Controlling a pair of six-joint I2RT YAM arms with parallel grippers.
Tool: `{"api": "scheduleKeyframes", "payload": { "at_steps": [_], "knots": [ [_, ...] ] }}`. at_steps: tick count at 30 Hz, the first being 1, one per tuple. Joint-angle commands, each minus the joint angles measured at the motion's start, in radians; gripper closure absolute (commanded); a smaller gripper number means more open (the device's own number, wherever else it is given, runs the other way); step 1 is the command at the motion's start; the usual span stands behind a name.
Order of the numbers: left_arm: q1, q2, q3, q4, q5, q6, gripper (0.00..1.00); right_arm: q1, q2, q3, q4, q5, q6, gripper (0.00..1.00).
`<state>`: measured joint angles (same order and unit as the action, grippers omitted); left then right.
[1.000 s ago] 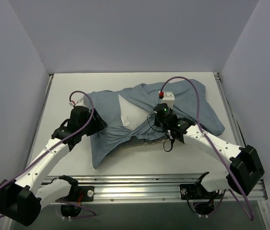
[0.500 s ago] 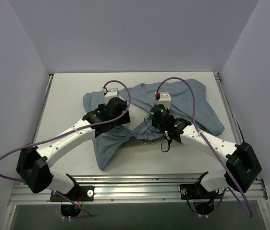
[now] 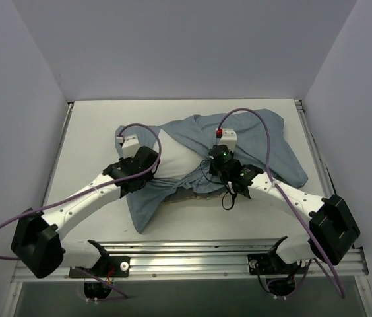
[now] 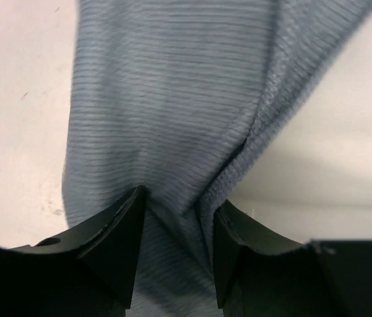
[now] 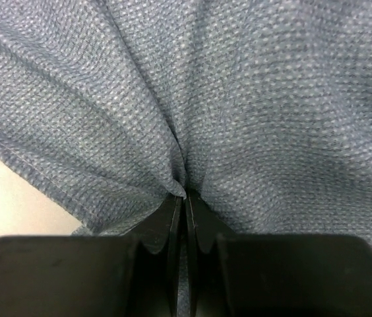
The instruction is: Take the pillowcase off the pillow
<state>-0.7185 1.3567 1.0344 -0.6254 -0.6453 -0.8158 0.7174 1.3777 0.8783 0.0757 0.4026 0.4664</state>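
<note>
My left gripper (image 4: 176, 221) has its two fingers a little apart, with a thick fold of the pillowcase (image 3: 285, 158) drawn down between them. The creases run together into that gap, so I judge that it is closing on the cloth but not yet holding it. My right gripper (image 5: 185, 198) is pressed almost fully together on a thin pinch of the same blue-grey cloth, and the weave puckers toward its tips. In the top view both grippers are near the middle of the frame, the left one at the left side of the heap and the right one just right of centre. Between them the pillow (image 3: 173, 157) shows as a bare white wedge. The cloth lies over it on the upper side, spreads far to the right, and hangs as a loose flap toward the lower left. So I would say the task is in progress and not finished: the cover is open and partly off, but how much of the pillow is inside it I cannot tell from here. What is left is to draw the cloth fully off and lay the two apart. Around them are only the pale table (image 3: 87, 125), the grey walls and the metal rail (image 3: 192, 254) at the bottom of the frame. The purple cables (image 3: 266, 139) loop over the cloth near the right wrist, and I think they, together with the two arms standing close, could hinder a long pull.
</note>
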Motion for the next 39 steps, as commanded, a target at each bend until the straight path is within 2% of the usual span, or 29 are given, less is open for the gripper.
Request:
{"api": "scheduleKeyframes", "payload": {
  "at_steps": [1,5,9,15,19,22,25,28,32,39],
  "knots": [
    [0.079,-0.096,-0.139,-0.093,0.022,-0.058,0.51,-0.042,0.026,-0.032,-0.065,0.028,0.005,1.0],
    [0.154,-0.211,-0.275,-0.056,0.117,-0.089,0.55,-0.068,0.02,-0.035,-0.059,-0.01,0.014,1.0],
    [0.243,-0.251,-0.379,0.039,0.274,-0.088,0.55,-0.081,0.006,-0.035,-0.06,-0.034,0.011,1.0],
    [0.257,-0.237,-0.428,0.337,0.522,-0.006,0.59,-0.072,-0.064,0.005,-0.071,-0.154,-0.058,0.97],
    [0.255,-0.197,-0.395,0.433,0.596,0.012,0.61,-0.029,-0.112,0.099,-0.164,-0.159,-0.103,0.8],
    [0.251,-0.188,-0.372,0.458,0.612,0.023,0.61,0.068,-0.124,0.22,-0.25,-0.082,-0.146,0.48],
    [0.248,-0.18,-0.356,0.467,0.621,0.027,0.61,0.168,-0.111,0.344,-0.315,-0.009,-0.167,0.31],
    [0.241,-0.174,-0.352,0.477,0.631,0.027,0.61,0.246,-0.079,0.44,-0.326,0.007,-0.193,0.24],
    [0.237,-0.179,-0.353,0.474,0.633,0.026,0.61,0.306,0.027,0.505,-0.289,-0.024,-0.212,0.23],
    [0.228,-0.192,-0.356,0.463,0.628,0.023,0.61,0.323,0.199,0.45,-0.179,-0.004,-0.186,0.2]
  ]
}}
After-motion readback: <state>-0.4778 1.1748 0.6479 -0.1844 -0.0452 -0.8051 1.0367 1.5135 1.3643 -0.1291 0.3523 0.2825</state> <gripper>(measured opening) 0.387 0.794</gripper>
